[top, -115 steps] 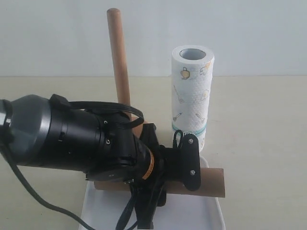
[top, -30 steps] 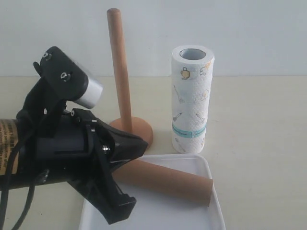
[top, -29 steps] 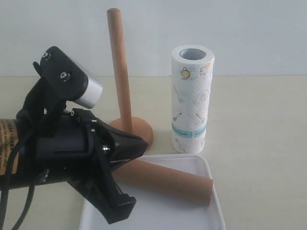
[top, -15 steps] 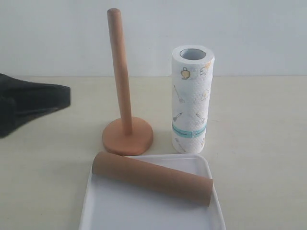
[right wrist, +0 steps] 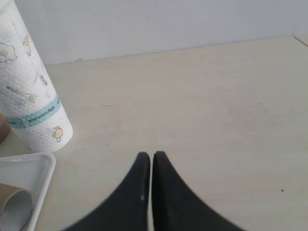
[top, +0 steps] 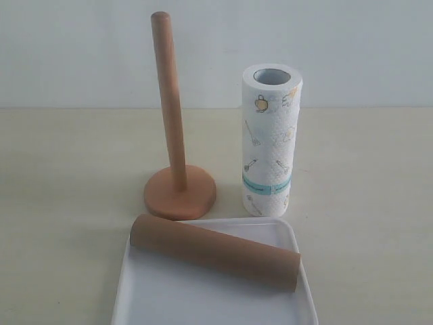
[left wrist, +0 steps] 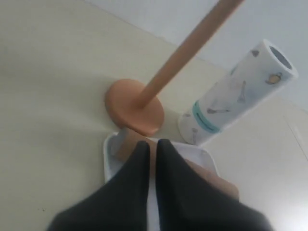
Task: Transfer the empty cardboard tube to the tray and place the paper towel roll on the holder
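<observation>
The brown cardboard tube (top: 215, 252) lies on its side across the white tray (top: 196, 301) at the front. Behind the tray stands the wooden holder (top: 178, 191), its tall post bare. The paper towel roll (top: 270, 139) stands upright on the table right of the holder. Neither gripper shows in the exterior view. In the left wrist view my left gripper (left wrist: 152, 144) is shut and empty, above the tube (left wrist: 126, 142) and tray (left wrist: 109, 153), with the holder (left wrist: 134, 105) and roll (left wrist: 233, 94) beyond. My right gripper (right wrist: 148, 155) is shut, empty, over bare table beside the roll (right wrist: 29, 98).
A beige table (top: 365, 176) runs out to both sides, with a pale wall behind it. The tray's corner (right wrist: 29, 169) and the tube's open end (right wrist: 14, 208) sit at the edge of the right wrist view.
The left arm let go of the tube on the tray, drew back to the left and has left the exterior view. Tube, holder and roll stay still.
</observation>
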{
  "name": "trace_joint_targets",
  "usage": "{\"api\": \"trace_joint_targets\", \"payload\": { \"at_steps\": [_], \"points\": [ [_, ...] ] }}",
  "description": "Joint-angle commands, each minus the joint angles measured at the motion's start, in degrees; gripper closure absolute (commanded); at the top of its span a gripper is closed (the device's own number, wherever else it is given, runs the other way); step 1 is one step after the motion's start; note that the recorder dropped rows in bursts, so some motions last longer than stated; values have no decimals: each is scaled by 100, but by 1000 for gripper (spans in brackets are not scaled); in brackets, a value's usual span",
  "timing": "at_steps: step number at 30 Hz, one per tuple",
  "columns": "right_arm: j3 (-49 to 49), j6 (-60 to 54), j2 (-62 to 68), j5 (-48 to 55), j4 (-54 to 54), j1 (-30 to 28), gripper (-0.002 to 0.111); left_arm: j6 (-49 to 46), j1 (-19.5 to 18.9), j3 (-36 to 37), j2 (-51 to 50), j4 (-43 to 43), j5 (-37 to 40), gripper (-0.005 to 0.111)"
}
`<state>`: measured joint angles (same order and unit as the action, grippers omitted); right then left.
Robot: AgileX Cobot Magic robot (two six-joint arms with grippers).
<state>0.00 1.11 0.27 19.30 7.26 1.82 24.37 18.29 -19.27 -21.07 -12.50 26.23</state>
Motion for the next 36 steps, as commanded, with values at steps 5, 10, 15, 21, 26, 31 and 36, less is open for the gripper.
{"api": "trace_joint_targets", "payload": {
  "at_steps": [5, 10, 15, 21, 26, 31, 36],
  "points": [
    [0, 5, -27, -17, -44, -13, 107, -48, -970, 740, 1383, -62, -783, 102],
    [0, 5, -27, -17, -44, -13, 107, -642, -1370, 791, 1914, -103, -616, 102],
    [0, 5, -27, -17, -44, -13, 107, -1665, -1542, 828, 2107, -103, -551, 102],
    [0, 5, -27, -17, -44, -13, 107, -2538, -1743, 1328, 2107, -103, -1047, 102],
    [0, 5, -27, -17, -44, -13, 107, -2535, -1999, 1826, 2107, -209, -1598, 102],
    [0, 5, -27, -17, -44, -13, 107, -2535, -2055, 1927, 2107, -209, -1740, 102],
    [0, 5, -27, -17, -44, -13, 107, -2554, -2055, 1927, 2107, -209, -1665, 102]
  ]
}}
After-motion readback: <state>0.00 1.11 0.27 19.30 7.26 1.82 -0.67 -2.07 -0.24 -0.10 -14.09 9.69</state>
